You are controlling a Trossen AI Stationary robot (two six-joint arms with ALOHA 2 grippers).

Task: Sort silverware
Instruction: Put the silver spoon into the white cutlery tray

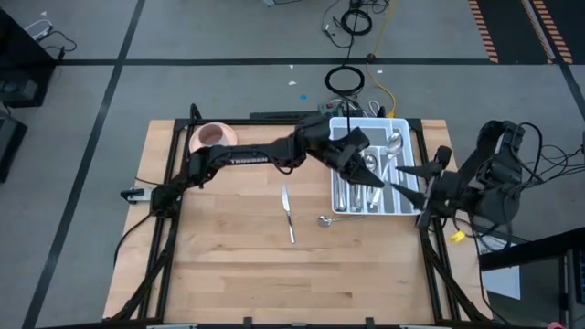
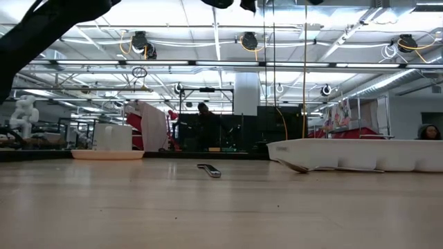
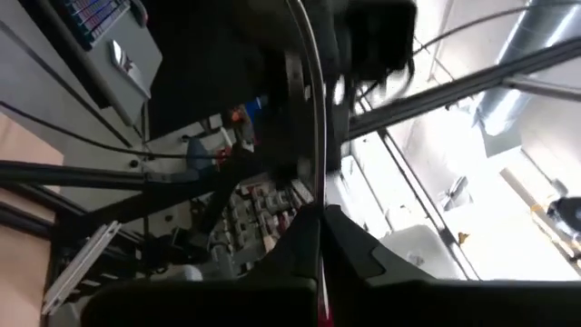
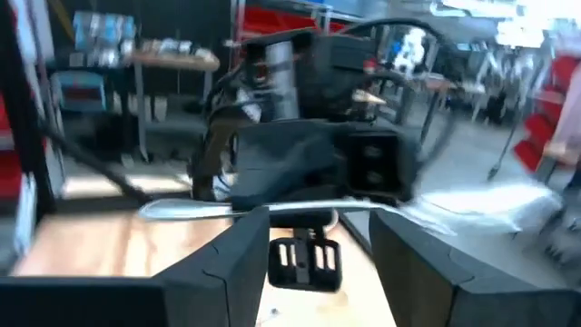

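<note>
Wooden tabletop (image 1: pixel 238 265) at mid-sort: most silverware (image 1: pixel 366 169) lies in my white tray (image 1: pixel 402 203) far right, a knife (image 1: pixel 288 212) and spoon (image 1: pixel 323 220) left loose. My left gripper (image 1: pixel 373 180) clamps one thin piece (image 3: pixel 313 136) above the tray; my right gripper (image 1: pixel 422 190) beside it stands open.

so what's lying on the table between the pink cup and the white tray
In the high view, one table knife lies on the bare wood between the pink cup and the white tray; a spoon lies beside the tray's edge.
</note>
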